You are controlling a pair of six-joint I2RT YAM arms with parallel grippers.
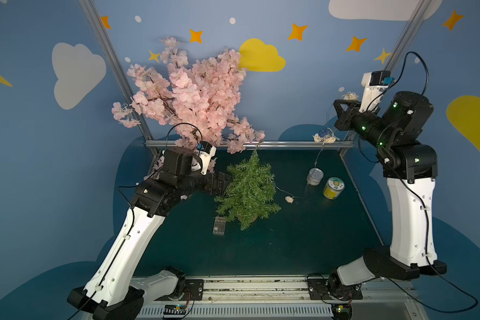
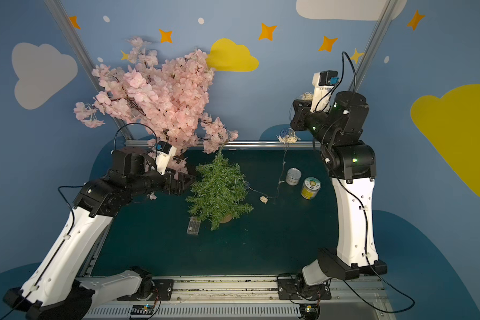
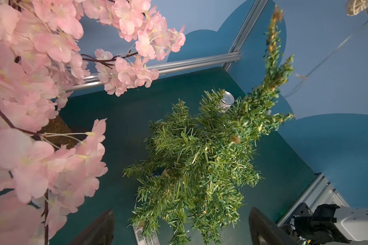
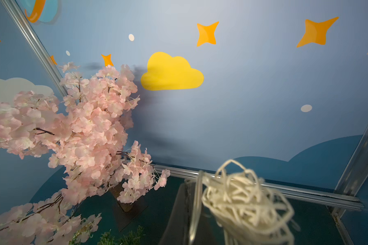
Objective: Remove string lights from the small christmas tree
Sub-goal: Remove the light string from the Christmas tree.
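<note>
above desk (image 1: 288, 249) far-right corner: right pincer (image 1: 347, 100) clamped on cream ball (image 4: 242, 201) of string lights (image 1: 325, 137); wire (image 1: 317, 158) drops to desk, runs left into christmas tree (image 1: 247, 191). battery box (image 1: 219, 225) at tree's front-left foot, long axis front-back. left pincer (image 1: 223, 181) wide open, nearer arm.

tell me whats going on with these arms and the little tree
The right end effector, raised high, is shut on a cream ball of the string lights; the strand hangs down and trails across the table to the little green tree. The left end effector is open beside that tree. The battery box lies by its pot.
</note>
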